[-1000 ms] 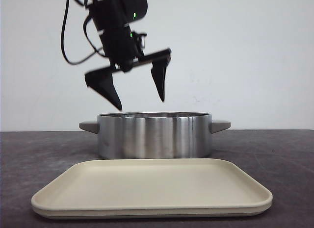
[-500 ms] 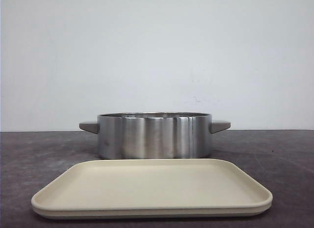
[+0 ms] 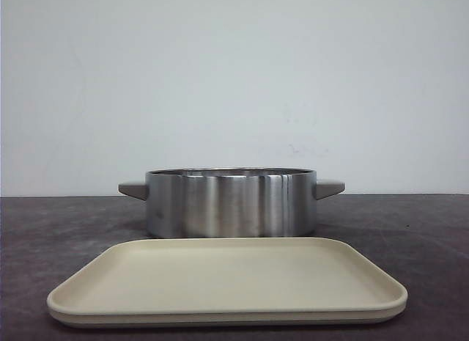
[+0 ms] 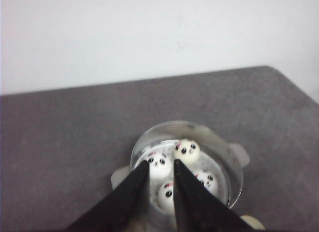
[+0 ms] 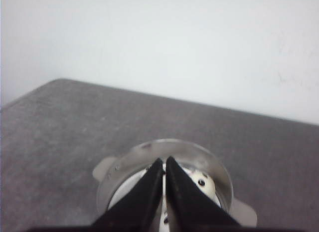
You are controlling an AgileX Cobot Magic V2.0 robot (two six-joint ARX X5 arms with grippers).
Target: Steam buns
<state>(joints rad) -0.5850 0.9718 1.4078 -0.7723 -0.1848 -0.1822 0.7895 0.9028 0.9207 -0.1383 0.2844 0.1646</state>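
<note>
Four white panda-faced buns lie inside the steel pot [image 4: 235, 162]: one at the far side [image 4: 187, 149], one beside it [image 4: 159, 163], one [image 4: 206, 178] and one [image 4: 167, 191] partly behind my fingers. My left gripper [image 4: 160, 162] hangs high above the pot, its jaws a little apart and empty. My right gripper [image 5: 164, 160] is also high over the pot [image 5: 124, 164], jaws together and empty; one bun [image 5: 203, 184] shows beside them. In the front view the pot [image 3: 231, 203] hides the buns, and no gripper is in sight.
A beige tray [image 3: 227, 279] lies on the dark table in front of the pot, with nothing on it; its corner shows in the left wrist view [image 4: 252, 222]. The pot has a grey handle on each side [image 3: 328, 187]. A white wall stands behind.
Earlier the left gripper hung open just above the pot in the front view. It has since risen out of that view. Pot and tray have not moved.
</note>
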